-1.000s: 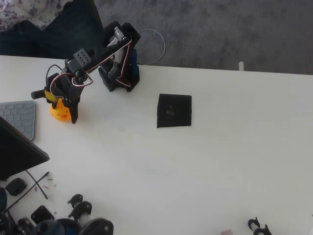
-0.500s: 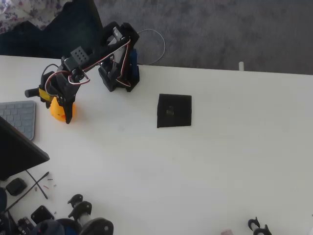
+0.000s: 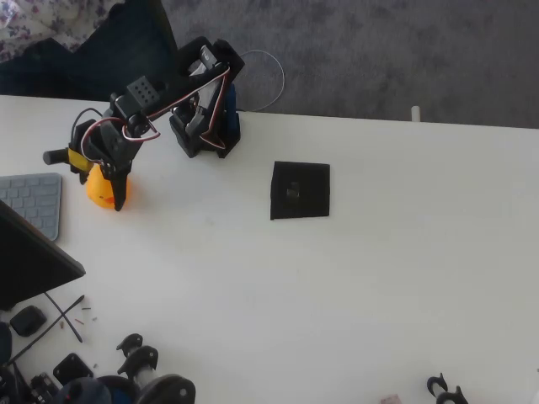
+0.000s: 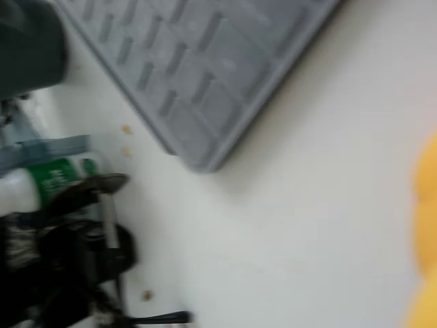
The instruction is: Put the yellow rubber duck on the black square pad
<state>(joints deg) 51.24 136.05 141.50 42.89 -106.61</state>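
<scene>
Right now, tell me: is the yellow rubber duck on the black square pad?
No: the yellow rubber duck sits far left of the black square pad, under the gripper.

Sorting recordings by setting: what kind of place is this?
Probably a home desk or hobby workbench: a white table with a grey keyboard, loose small parts and cables at its edge, and grey carpet beyond it.

You have a plain white table (image 3: 354,303) filling the lower part of the overhead view under soft, even light. Beyond its far edge, grey carpet (image 3: 387,50) spans the top; a floral fabric (image 3: 42,21) shows at upper left, beside a dark navy cloth (image 3: 118,50).
</scene>
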